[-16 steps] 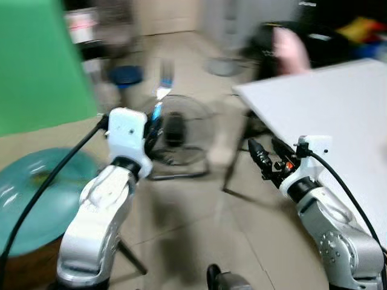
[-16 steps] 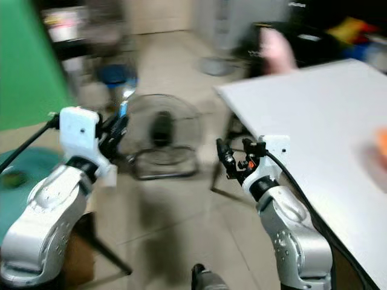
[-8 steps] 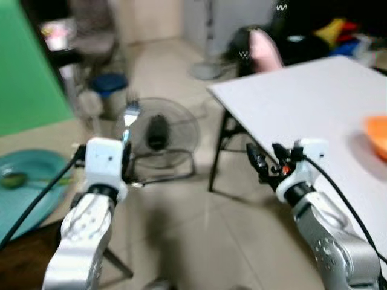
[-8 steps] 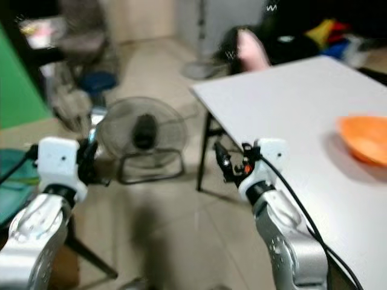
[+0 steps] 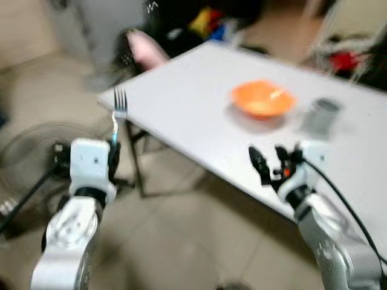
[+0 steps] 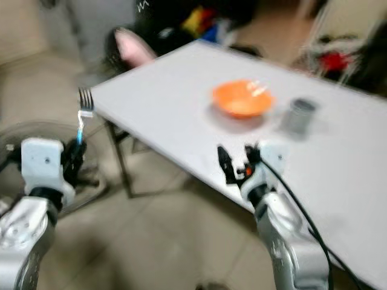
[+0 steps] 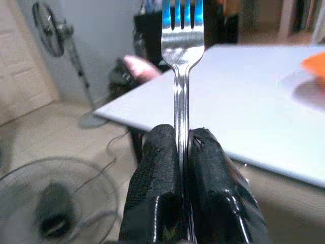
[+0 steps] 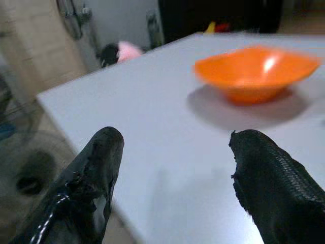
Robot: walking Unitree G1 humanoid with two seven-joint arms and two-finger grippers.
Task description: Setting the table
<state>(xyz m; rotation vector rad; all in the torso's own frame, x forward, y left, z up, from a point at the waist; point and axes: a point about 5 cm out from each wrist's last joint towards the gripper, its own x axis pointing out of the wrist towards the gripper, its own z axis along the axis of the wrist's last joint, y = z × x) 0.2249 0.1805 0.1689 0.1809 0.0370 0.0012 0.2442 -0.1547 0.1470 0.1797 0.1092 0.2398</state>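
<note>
The left hand point(image 7: 182, 147) is clamped tight on the handle of a shiny silver metal fork point(image 7: 181, 61), whose stem runs up from between the two black fingers point(image 7: 158, 168) and ends in tines pointing straight up, well above the hand. In the head views the same fork point(image 5: 117, 115) stands upright over the left hand's white wrist block, its tines level with the near corner of the white rectangular tabletop point(image 5: 199, 115), which lies just ahead and to the right of that hand; the fork is in the air and touches nothing but the fingers. The right hand point(image 5: 268, 164) is held out in front of the robot at the near edge of the tabletop with its two black fingers point(image 8: 96, 173) spread wide and nothing between them. Straight ahead of the right hand, resting on the tabletop and well apart from the fingertips, sits a shallow orange plastic bowl point(image 8: 256, 71), also seen in the head view point(image 5: 262, 99). To the right of the bowl, and beyond the right hand, stands a blurred grey cylindrical cup point(image 5: 320, 115). Beyond the left hand, past the far corner of the tabletop, a pink rounded object point(image 7: 142, 68) rests against something dark; what it is cannot be told. Below and behind the left hand a round wire-caged floor fan point(image 7: 56, 203) lies on the beige tiled floor point(image 5: 181, 241).
</note>
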